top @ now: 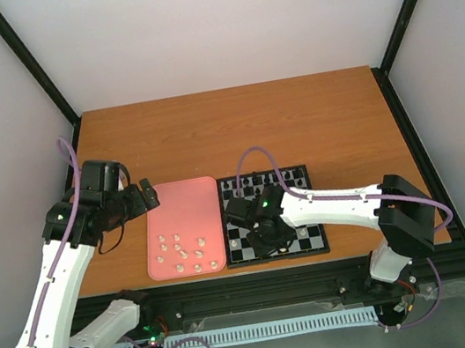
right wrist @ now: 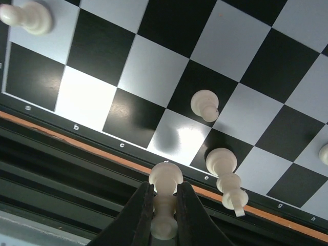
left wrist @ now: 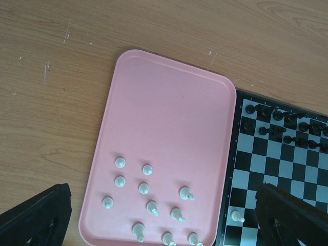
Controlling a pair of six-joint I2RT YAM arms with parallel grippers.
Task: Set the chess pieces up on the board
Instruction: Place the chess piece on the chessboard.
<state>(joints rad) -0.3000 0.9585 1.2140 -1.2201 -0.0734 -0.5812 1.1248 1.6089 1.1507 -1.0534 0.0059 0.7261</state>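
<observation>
Right gripper (right wrist: 165, 193) pinches one cream-white piece (right wrist: 165, 177) at the near edge of the board (right wrist: 169, 66). Eleven cream-white pieces (left wrist: 144, 187) stand on the pink tray (left wrist: 169, 102). Left gripper (top: 149, 197) is spread, beside the tray's far-left corner.

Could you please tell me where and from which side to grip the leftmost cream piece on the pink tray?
I'd pinch the leftmost cream piece just below its round head, coming straight down: it stands upright, with bare tray on both sides.
</observation>
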